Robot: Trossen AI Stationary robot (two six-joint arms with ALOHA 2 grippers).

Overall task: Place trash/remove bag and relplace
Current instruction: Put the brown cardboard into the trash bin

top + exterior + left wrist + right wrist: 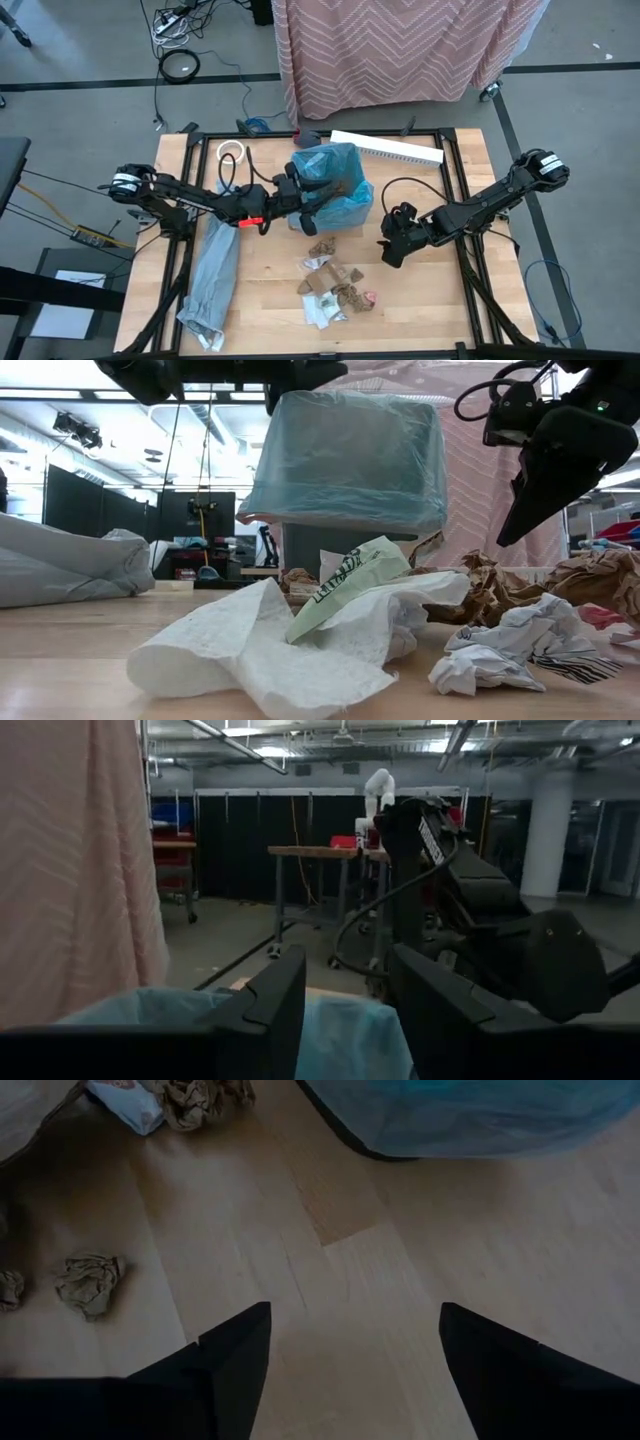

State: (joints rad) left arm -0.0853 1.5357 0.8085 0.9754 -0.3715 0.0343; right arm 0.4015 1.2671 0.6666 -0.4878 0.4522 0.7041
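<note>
The left gripper [300, 193] is hovering over the blue bag [335, 180], which is lining the small bin at the back of the counter [270, 290], its jaws standing parted and holding nothing. The trash [335, 285], crumpled brown and white scraps, is lying in a loose heap in front of the bin. The right gripper [392, 248] is hanging just beside that heap, jaws wide and empty, and looks the nearer arm for the pick.
</note>
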